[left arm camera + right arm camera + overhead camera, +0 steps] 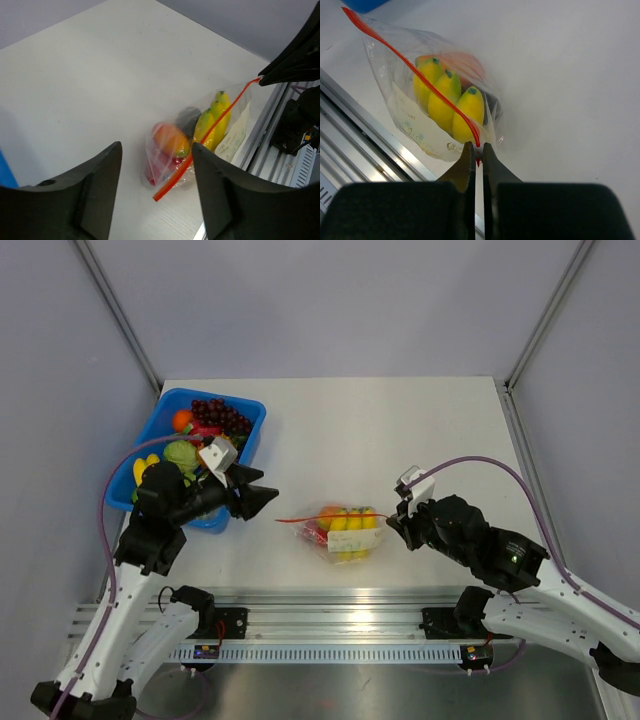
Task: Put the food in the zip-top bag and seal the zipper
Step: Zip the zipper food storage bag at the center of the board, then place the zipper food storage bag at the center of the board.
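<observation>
The zip-top bag [345, 532] lies near the table's front edge with the food [352, 521] inside: yellow pieces, an orange one and a red one. Its red-orange zipper [312, 519] runs left from my right gripper. My right gripper [392, 521] is shut on the zipper's right end [477, 146]; the bag [420, 125] and yellow pieces [447, 100] lie before it. My left gripper [270, 499] is open and empty, just left of the zipper's free end. In the left wrist view the bag [190, 145] and the zipper [200, 145] lie beyond my open fingers [220, 200].
A blue tray [160, 425] with more toy fruit, including grapes [222, 416] and a green piece [181, 455], stands at the back left behind my left arm. An aluminium rail [340, 605] runs along the table's front edge.
</observation>
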